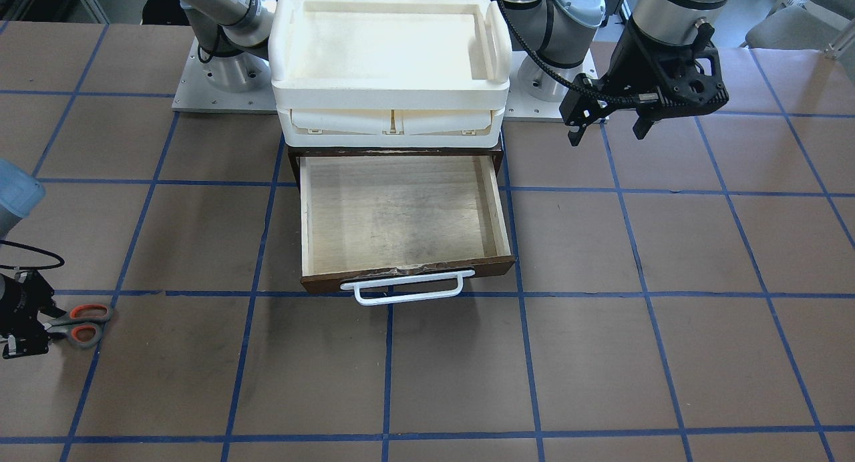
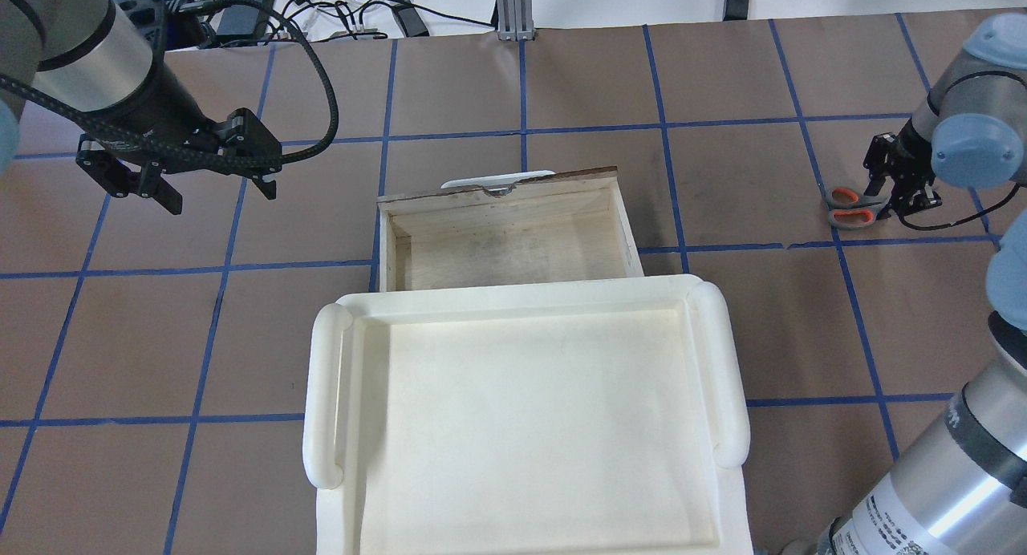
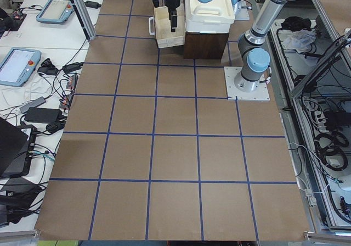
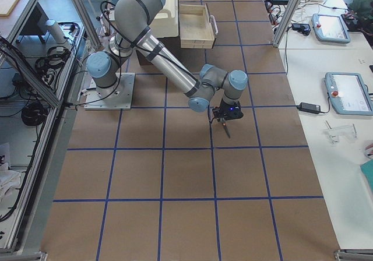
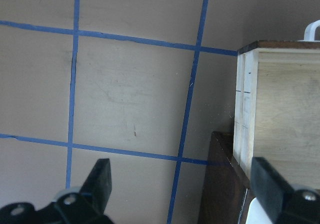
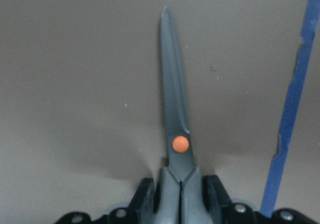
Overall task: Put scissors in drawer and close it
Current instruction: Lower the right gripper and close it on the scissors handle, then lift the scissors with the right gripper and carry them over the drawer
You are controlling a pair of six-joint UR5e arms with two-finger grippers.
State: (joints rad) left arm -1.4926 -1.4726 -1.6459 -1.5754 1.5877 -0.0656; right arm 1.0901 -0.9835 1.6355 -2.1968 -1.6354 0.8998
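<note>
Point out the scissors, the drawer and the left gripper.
scissors [image 6: 176, 116]: right wrist view, on the blade above the pivot.
drawer [image 1: 401, 211]: front-facing view, on its bare floor.
left gripper [image 1: 608, 137]: front-facing view, midway between its fingertips.

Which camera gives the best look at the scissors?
Right wrist view: the scissors are close up, with blades and orange pivot sharp. Front and overhead show only the handles; exterior right shows them tiny; the others, nothing.

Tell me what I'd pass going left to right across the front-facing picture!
First the right gripper, then the scissors, then the drawer, then the left gripper.
</note>
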